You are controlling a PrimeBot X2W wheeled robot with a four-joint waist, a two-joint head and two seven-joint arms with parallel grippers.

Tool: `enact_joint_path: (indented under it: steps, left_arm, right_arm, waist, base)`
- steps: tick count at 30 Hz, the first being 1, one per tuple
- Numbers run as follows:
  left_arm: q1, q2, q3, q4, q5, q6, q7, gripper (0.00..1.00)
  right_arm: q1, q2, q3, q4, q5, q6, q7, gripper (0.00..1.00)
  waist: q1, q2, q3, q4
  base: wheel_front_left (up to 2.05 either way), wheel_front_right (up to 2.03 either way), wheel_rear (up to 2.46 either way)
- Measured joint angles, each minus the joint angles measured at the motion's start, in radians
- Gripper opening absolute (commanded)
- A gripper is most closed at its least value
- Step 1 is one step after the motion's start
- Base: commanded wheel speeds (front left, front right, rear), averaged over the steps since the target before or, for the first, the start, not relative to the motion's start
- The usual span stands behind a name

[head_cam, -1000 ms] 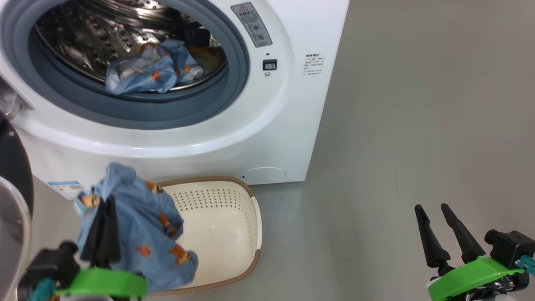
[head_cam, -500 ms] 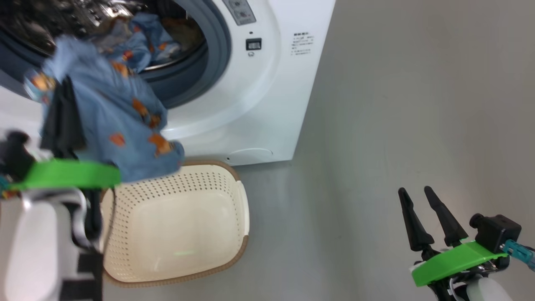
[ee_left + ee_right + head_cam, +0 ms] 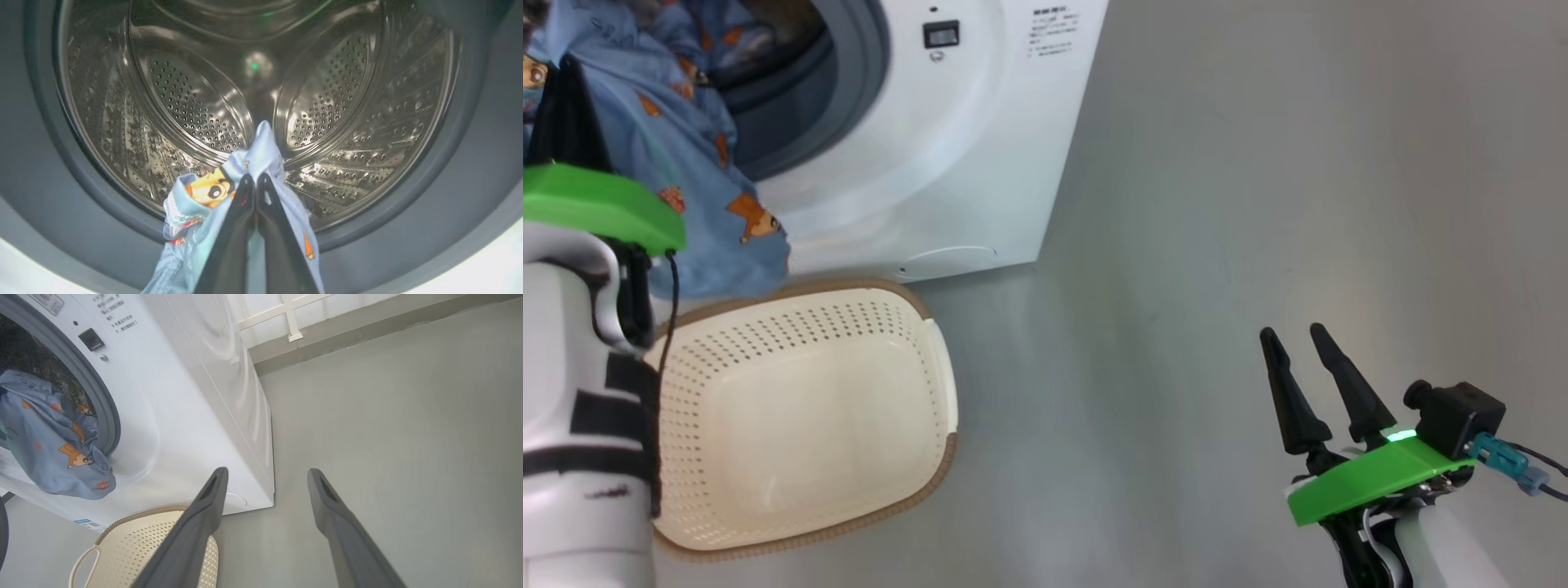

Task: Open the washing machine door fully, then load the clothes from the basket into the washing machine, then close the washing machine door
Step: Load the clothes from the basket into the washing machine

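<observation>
At 10 o'clock in the head view, the left gripper (image 3: 254, 176) is clamped on 1 blue garment (image 3: 698, 188) at the washer (image 3: 947, 147) mouth. The basket (image 3: 935, 359) lies at 8 o'clock. At 4 o'clock, the right gripper (image 3: 1291, 330) stands spread above the floor (image 3: 1217, 204).

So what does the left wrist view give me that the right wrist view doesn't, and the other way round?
Left wrist view: the steel drum, perforated inside, and the left gripper shut on the blue bear-print garment in front of the opening. Right wrist view: the open right gripper over the floor, the cream basket and the white side of the washing machine. Shared: that garment and the grey gasket.
</observation>
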Motion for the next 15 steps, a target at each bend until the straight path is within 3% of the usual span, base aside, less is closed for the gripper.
enact_joint_path:
  steps: [15]
  left_arm:
    - [-0.262,0.066,-0.027,0.384,0.047,0.002,0.000,0.00]
  right_arm:
    - [-0.028,0.027,0.049,0.001,0.008,0.000,0.000,1.00]
  waist:
    - [0.0000,0.0000,0.061,-0.074]
  base:
    - [0.00,0.00,0.00]
